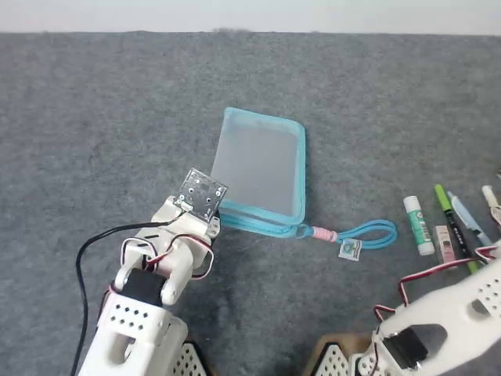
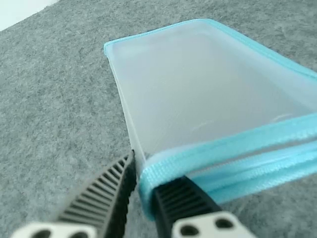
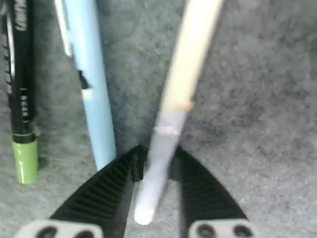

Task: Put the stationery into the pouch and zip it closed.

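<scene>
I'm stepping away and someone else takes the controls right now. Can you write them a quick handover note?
Left gripper: shut on the zip-edge corner of the pouch, with that corner held up off the grey mat.
Right gripper: closing around the end of the cream pen, which seems to lie on the mat.
Glue stick, green-black pen, blue pen and a small pink item lie right of the pouch.
Done: nothing shows inside the pouch.
Left: load every item, then zip shut.

Bench (image 1: 94, 117): grey, felt-like surface. Lying on it: one translucent pouch (image 1: 262, 168), blue-trimmed, with its cord loop (image 1: 368, 233) trailing. Well apart, on the right arm's side, lie a glue stick (image 1: 418, 225), pink eraser (image 1: 445, 243), green-capped pen (image 1: 450, 215), light-blue pen (image 1: 468, 219) and cream pen (image 1: 490, 196).
</scene>
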You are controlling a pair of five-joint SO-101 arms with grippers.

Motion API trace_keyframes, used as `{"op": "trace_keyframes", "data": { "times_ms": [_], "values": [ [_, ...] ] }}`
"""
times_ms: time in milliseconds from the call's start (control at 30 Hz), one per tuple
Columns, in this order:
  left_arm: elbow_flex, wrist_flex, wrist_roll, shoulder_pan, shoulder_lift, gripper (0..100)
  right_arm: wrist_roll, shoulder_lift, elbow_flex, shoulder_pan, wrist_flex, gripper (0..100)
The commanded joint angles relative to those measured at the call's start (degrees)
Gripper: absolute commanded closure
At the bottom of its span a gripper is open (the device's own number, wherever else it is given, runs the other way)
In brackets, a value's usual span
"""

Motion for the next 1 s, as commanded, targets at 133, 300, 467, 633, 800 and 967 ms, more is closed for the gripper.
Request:
{"op": "trace_keyframes", "data": {
  "times_ms": [133,300,467,633,800,967],
  "values": [
    [-0.84,0.26,-0.18,0.53,-0.09,99,-6.33,-4.44,-2.81,2.15,3.74,99.2],
    [-0.66,-0.88,0.09,0.53,0.35,99,-9.32,-14.02,-5.01,-1.19,18.42,99.1],
    [-0.57,-1.76,0.26,0.62,0.35,99,-16.44,-26.51,-5.01,-7.96,27.21,99.1],
    [-0.84,-1.76,2.46,0.97,0.35,99,-24.26,-40.04,1.67,-17.01,29.76,99.1],
    [-0.84,-2.20,2.73,1.05,0.35,99,-30.15,-60.09,24.97,-30.64,29.41,99.1],
    [-0.92,-2.11,6.15,0.97,0.18,99,-41.23,-82.77,47.38,-53.58,28.79,99.1]
  ]
}}
